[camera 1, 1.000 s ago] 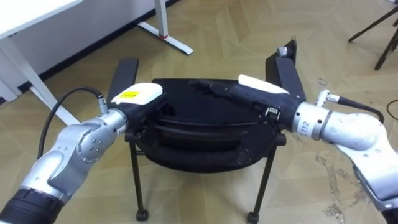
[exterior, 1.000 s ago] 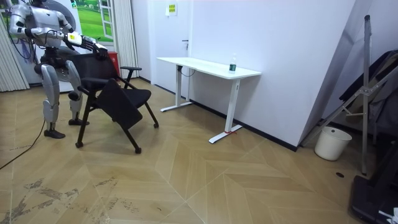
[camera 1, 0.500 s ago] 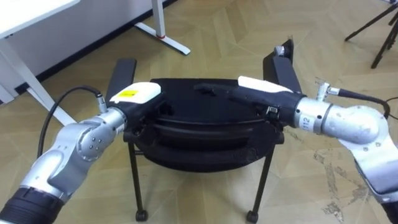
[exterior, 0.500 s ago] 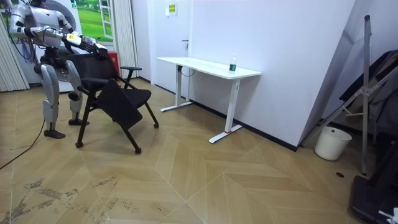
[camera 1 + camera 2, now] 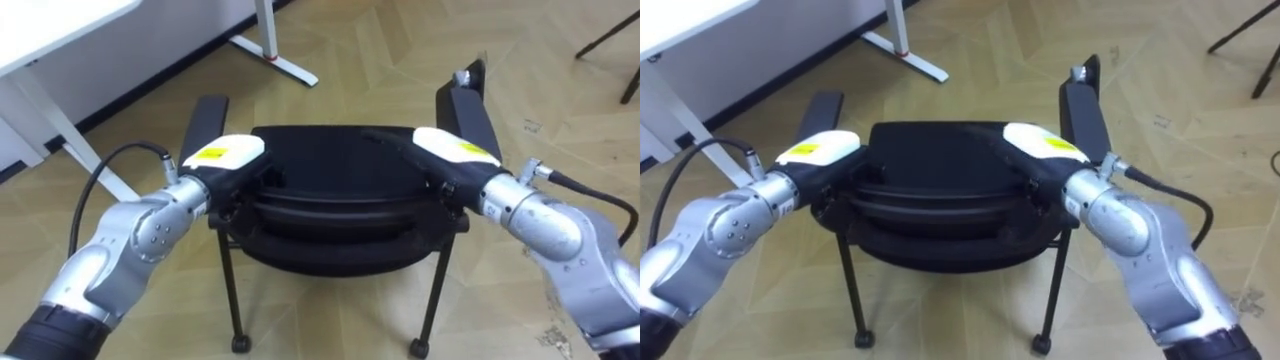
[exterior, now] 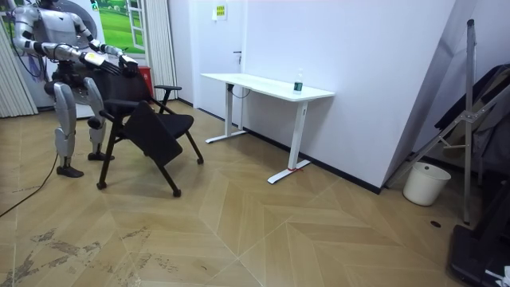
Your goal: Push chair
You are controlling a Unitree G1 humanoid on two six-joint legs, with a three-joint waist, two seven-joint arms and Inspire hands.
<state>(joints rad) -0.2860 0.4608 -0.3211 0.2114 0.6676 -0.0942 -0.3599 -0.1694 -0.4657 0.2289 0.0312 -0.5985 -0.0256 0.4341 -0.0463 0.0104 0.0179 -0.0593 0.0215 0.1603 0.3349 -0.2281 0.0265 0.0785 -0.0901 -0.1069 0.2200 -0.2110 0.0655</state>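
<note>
- Currently standing upright just behind the black chair (image 5: 335, 165) on the wooden floor (image 5: 380, 50), at the room view's left.
- Left hand (image 5: 228, 158) set on the left end of the backrest's top edge, right at the corner; nearly closed, gripping the black frame.
- Right hand (image 5: 452, 152) set on the right end of the same edge, with fingers (image 5: 400, 143) stretched flat along the top toward the middle and curled round nothing.
- Seat pointing away from the robot, with the left armrest (image 5: 205, 120) and right armrest (image 5: 468, 100) reaching forward past the hands, one on each side.
- White desk (image 6: 267, 86) ahead and to the left, against the wall, well apart from the chair; desk foot (image 5: 280, 62) on the floor beyond the left armrest.
- White bucket (image 6: 420, 183) by the wall at the room view's right, far from the chair.
</note>
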